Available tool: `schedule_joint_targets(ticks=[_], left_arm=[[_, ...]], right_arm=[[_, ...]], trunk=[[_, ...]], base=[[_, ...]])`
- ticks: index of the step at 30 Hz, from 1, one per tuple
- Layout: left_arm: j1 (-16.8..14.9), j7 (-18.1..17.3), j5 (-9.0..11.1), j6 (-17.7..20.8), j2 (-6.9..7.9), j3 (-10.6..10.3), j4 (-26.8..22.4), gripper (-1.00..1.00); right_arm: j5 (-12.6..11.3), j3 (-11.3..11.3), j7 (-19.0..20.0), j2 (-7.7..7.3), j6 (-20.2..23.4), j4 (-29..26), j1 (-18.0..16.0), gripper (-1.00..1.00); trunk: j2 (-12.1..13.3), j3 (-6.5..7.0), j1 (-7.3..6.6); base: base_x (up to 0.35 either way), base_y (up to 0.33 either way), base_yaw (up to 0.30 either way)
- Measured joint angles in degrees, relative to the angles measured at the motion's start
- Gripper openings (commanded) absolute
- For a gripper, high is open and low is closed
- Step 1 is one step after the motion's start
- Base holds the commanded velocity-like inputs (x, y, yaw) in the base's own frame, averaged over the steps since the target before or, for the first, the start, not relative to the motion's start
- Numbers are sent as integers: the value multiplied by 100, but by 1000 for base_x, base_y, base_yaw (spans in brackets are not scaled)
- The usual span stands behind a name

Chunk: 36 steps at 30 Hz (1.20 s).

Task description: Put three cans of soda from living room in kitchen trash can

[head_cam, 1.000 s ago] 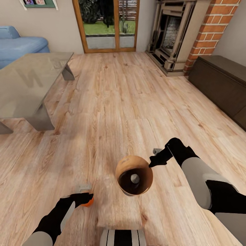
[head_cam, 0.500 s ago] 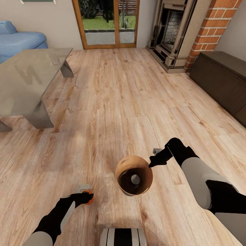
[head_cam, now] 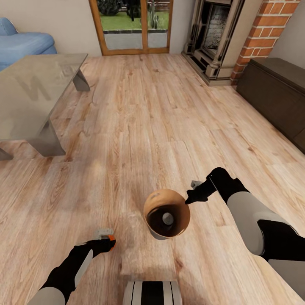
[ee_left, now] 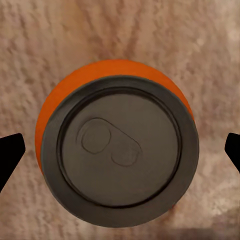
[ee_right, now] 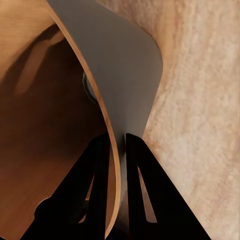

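In the left wrist view an orange soda can (ee_left: 120, 150) with a grey top stands upright on the wood floor. My left gripper (ee_left: 122, 155) is open over it, with its black fingertips (ee_left: 11, 159) wide on either side and not touching. From the head view only an orange sliver of the can (head_cam: 111, 238) peeks out from under the left gripper (head_cam: 106, 240). The brown trash can (head_cam: 166, 214) hangs just above the floor. My right gripper (head_cam: 191, 198) is shut on its rim, with one finger inside the wall and one outside (ee_right: 117, 150). A grey can top (head_cam: 167, 218) lies at the bin's bottom.
A grey low table (head_cam: 29, 97) stands at the left, with the blue sofa (head_cam: 21, 44) behind it. A brick fireplace (head_cam: 237, 38) and a dark cabinet (head_cam: 275, 93) line the right side. A glass door (head_cam: 131, 25) is straight ahead. Wood floor (head_cam: 144, 118) lies between them.
The whole view has shifted, with the room sliding up the picture. The orange can now sits further under my left gripper. The right gripper still holds the trash can.
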Motion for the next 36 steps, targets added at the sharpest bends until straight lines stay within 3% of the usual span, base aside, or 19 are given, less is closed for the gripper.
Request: schedule_joint_targets(ticks=[1,10,13,36], left_arm=[[0,0,0,-4,1,-1,-12,-100],[-1,1,14,3,-5,4,-5,-100],[-1,2,7,3,-2,6,-1,-100],[-6,-137,35,46,11,21,-91,-100]], right_arm=[[1,0,0,0,0,1,-1,-100],[-3,2,-1,0,0,-3,2,-100],[21,-10,-176,101,0,-20,60,-100],[57,-12,-204,106,-83,-24,168,-100]], trunk=[[0,0,0],[0,0,0],[4,65,-7],[36,573,-62]], base=[[0,0,0],[0,0,0],[0,0,0],[0,0,0]])
